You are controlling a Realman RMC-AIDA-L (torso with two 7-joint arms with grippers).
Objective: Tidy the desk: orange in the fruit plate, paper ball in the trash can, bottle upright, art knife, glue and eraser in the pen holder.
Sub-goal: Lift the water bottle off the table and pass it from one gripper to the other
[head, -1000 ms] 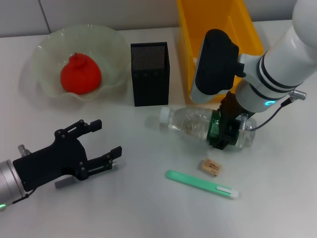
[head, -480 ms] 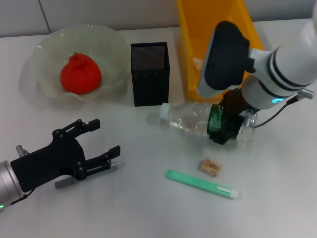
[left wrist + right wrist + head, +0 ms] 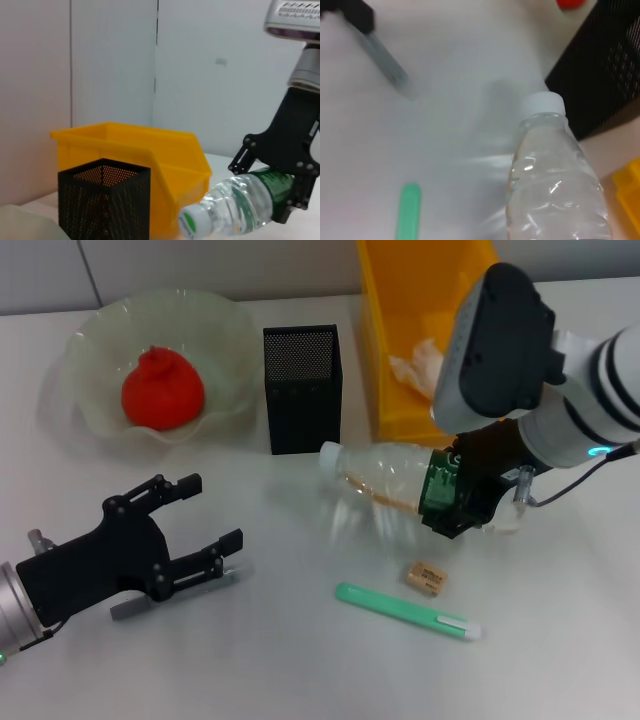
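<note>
Bottle is grasped at its green label band by the right gripper and held tilted, white cap nearest the pen holder, just before the trash can's front wall. The eraser and a green stick lie on open table below. The left gripper is seen spread wide, grasping nothing, well apart at the near left.

Right gripper clamped, jaws closed – left gripper idle, jaws spread
</note>
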